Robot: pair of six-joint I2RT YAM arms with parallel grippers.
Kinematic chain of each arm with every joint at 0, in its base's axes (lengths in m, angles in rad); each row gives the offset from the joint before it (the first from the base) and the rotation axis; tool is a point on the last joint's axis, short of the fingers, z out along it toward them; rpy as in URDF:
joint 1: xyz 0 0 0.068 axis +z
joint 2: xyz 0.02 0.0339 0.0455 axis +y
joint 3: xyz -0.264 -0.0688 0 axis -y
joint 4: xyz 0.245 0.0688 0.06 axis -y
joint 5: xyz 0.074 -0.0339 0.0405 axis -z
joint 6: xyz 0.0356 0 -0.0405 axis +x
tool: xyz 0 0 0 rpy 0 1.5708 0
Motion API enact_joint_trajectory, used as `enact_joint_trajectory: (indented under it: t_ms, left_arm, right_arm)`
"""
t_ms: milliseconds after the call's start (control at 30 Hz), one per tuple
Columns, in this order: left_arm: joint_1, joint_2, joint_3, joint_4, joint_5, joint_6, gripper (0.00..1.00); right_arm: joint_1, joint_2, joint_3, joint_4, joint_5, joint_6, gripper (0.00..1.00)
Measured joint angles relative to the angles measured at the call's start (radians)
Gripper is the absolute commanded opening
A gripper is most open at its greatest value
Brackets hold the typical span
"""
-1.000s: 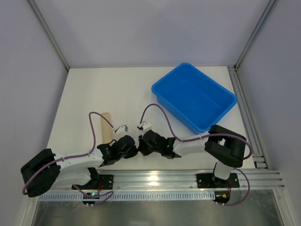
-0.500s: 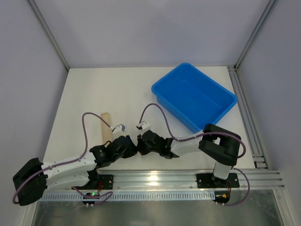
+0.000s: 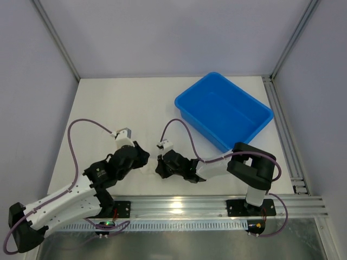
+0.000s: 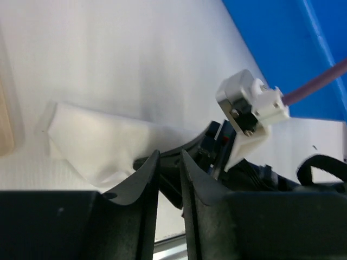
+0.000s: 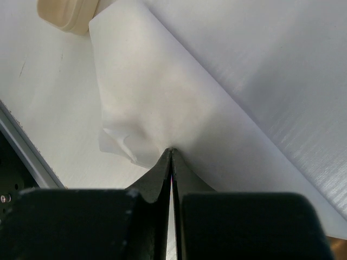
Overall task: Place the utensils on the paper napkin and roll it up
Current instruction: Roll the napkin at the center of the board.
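Note:
The paper napkin [image 5: 162, 97] lies as a loose white roll on the table, also seen in the left wrist view as the same napkin [image 4: 97, 141]. My right gripper [image 5: 171, 151] is shut, its tips pinching a puckered spot on the napkin's near side. My left gripper [image 4: 169, 158] hangs just left of the roll, a little open, with nothing between its fingers [image 4: 149, 173]. In the top view the left gripper [image 3: 141, 157] and the right gripper [image 3: 159, 167] face each other near the table's front edge. The utensils are hidden.
A blue bin [image 3: 223, 111] stands at the back right. A long tan tray [image 5: 68, 13] lies just past the roll's far end and shows at the left edge [image 4: 5, 119] of the left wrist view. The metal rail [image 3: 179, 206] runs along the front.
My left gripper has opened a little and drawn back to the left, away from the right gripper. The right gripper has stayed shut on the napkin.

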Motion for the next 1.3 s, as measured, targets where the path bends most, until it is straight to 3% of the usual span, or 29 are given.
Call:
enact_joint_trajectory:
  t_ms: [200,333,733,1300]
  left_arm:
    - [0.182,0.147,-0.021,0.051,0.161,0.096,0.0]
    - [0.247,0.219,-0.048,0.106,0.269,0.142,0.0]
    - [0.248,0.224,-0.149,0.262,0.428,0.166,0.0]
    - [0.248,0.309,-0.216,0.26,0.397,0.087,0.0]
  right_arm:
    - [0.0,0.0,0.0,0.0,0.0,-0.001,0.04]
    - [0.0,0.0,0.0,0.0,0.0,-0.001,0.04]
    - [0.0,0.0,0.0,0.0,0.0,-0.001,0.03]
    - [-0.013,0.0,0.016,-0.033,-0.019,-0.008,0.04]
